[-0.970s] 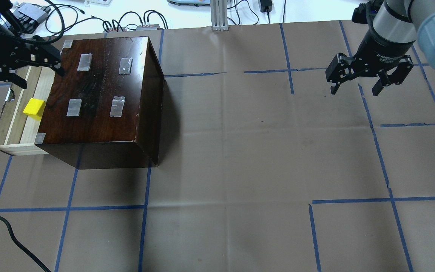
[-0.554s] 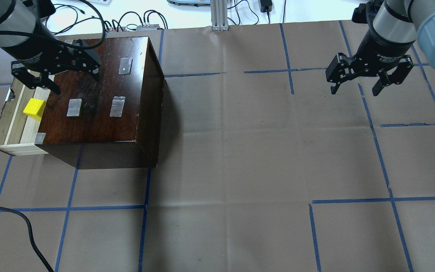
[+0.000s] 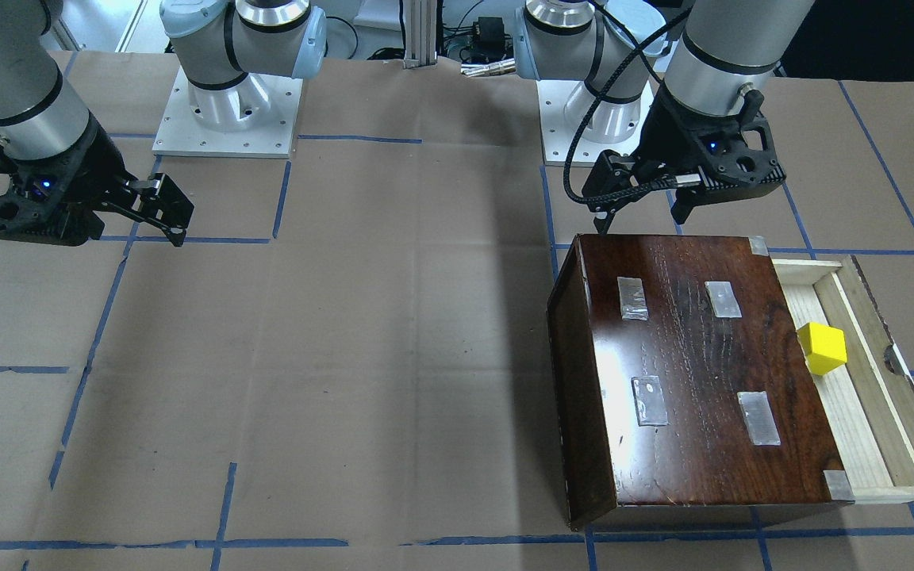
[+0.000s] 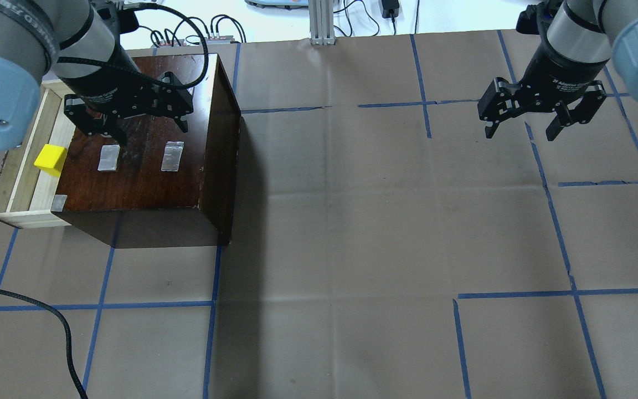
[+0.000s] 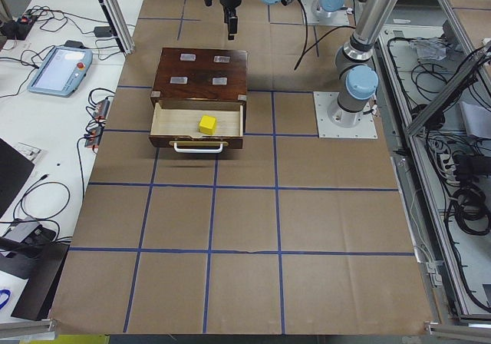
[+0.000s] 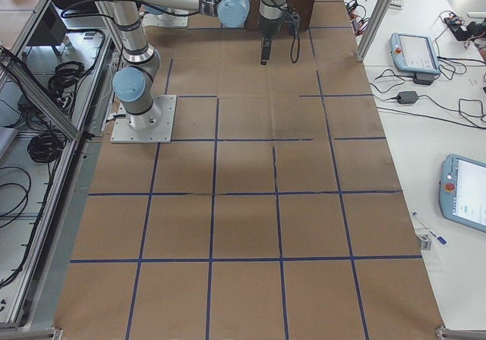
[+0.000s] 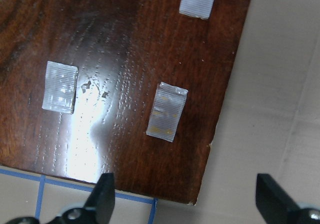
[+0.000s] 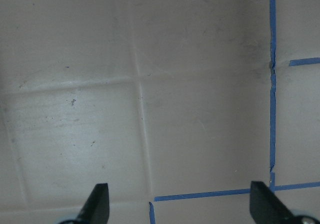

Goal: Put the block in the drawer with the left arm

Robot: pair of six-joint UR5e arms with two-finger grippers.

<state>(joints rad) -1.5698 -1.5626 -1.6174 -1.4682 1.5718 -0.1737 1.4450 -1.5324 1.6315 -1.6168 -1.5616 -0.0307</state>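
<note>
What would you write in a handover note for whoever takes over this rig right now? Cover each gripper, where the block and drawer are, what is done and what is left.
Left gripper: open, empty, above the top of the box casing.
Right gripper: open, empty, over bare table, far from the box.
Block: lying inside the drawer, next to the casing's edge, nothing gripping it.
Drawer: pulled out, open.
Done: the block is in the drawer and released.
Left: probably only moving the left arm clear; the drawer is not closed, if that is wanted.
</note>
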